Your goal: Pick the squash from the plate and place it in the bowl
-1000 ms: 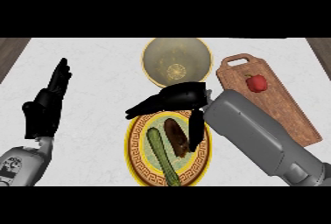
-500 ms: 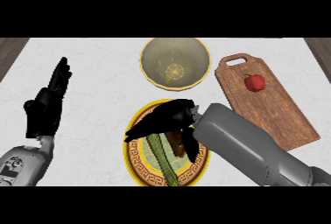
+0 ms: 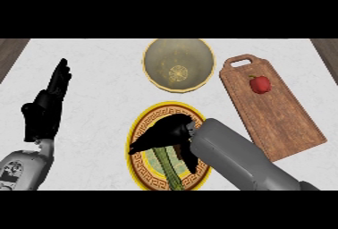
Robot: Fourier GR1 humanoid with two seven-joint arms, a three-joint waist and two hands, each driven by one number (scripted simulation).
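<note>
The green squash lies lengthwise on the yellow patterned plate, its upper end under the right hand. That hand's fingers spread down over the squash; whether they grip it I cannot tell. Beyond the fingertips sits the tan bowl. To their right, a cutting board carries a red pepper. The left hand rests open, fingers up, at the left.
</note>
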